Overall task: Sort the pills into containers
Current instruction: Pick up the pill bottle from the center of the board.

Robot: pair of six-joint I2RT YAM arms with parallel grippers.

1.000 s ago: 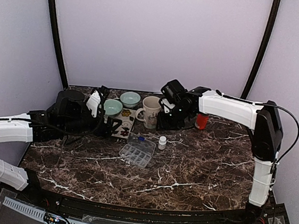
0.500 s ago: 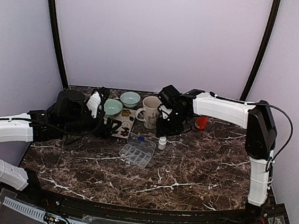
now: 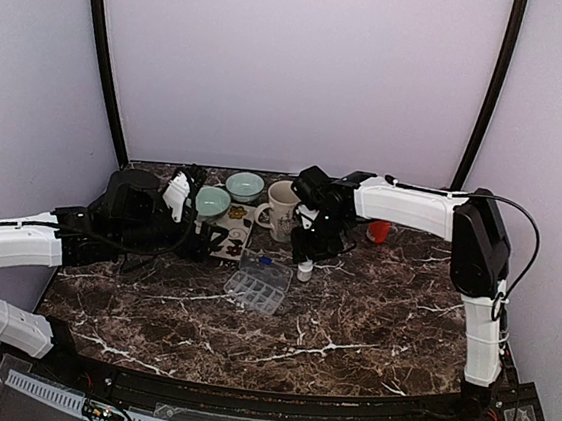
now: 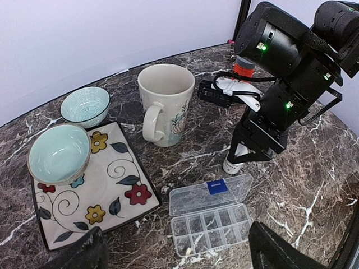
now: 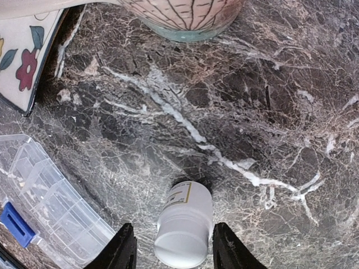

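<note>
My left claw (image 4: 176, 249) is hanging with its fingers wide apart and gripping nothing, well above the table at nine o'clock from the clear pill organizer (image 4: 210, 216). The organizer is lying with its lid open. I cannot tell what its compartments hold, as the contents are too small to make out. At eleven o'clock from it the flowered plate (image 4: 112, 185) is carrying a pale green bowl (image 4: 59, 154), and the mug (image 4: 167, 103) is standing at twelve o'clock. The white pill bottle (image 5: 184, 224) is standing upright on the marble, just beside the organizer at two o'clock. My right claw (image 5: 175, 249) is coming over the bottle from above with one finger on either side. The jaws are apart and not clamped: a gap is showing at the nine o'clock finger, while the three o'clock finger is sitting very close to the bottle. In my judgement the step in hand is the grasp of this bottle. I am advising a small shift toward three o'clock so that both pads meet the body together, then a gentle closure. The bottle looks light and tall, so an uneven squeeze could tip it or nudge it against the organizer. A red-capped container (image 3: 380, 229) is standing clear at two o'clock.
</note>
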